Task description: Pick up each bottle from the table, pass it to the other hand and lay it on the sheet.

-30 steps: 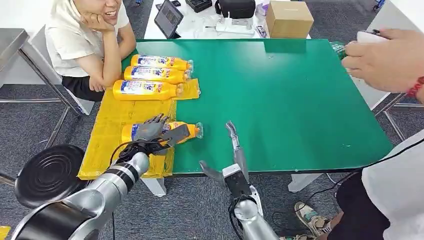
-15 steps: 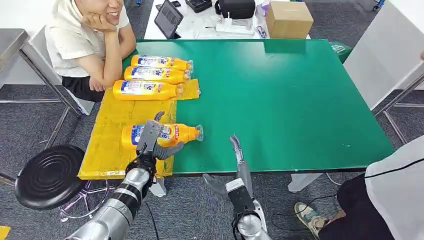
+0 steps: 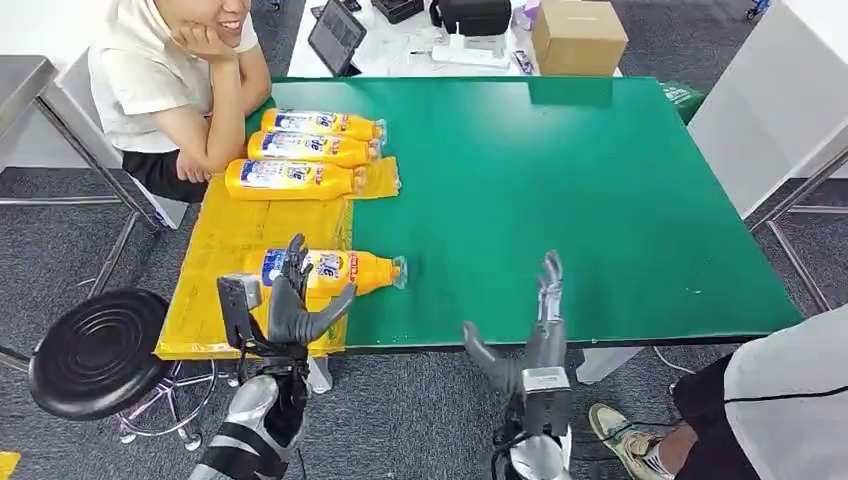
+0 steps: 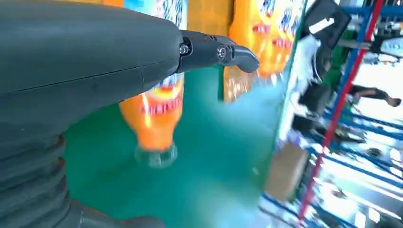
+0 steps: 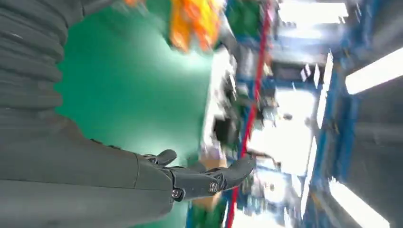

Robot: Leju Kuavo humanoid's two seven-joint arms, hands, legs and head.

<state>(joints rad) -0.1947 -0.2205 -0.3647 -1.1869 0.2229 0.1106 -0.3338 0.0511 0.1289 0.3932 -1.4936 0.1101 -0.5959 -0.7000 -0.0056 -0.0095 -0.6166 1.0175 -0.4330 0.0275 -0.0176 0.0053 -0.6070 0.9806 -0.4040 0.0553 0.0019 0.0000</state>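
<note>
Head view: orange bottle (image 3: 330, 270) flat on yellow sheet (image 3: 215, 285), clear-capped, both hands empty, fingers spread.

Near bottle (image 3: 330, 271): orange with a blue-white label, lying on its side, body on the sheet's front part, clear cap end over the green table.
Far bottles (image 3: 295, 178): three alike, lying side by side at the sheet's far end.
Sheet (image 3: 225, 258): yellow, flat along the table's left edge.

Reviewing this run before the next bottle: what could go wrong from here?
1. The orange plastic bottle nearest the robot lies on its side with its neck off the yellow sheet, over the green table; round, it might roll if nudged.
2. The open left hand hangs close in front of that bottle, so a stray move could knock it.
3. A seated person's elbow rests beside the three far bottles; an arm reaching there could come close.
</note>
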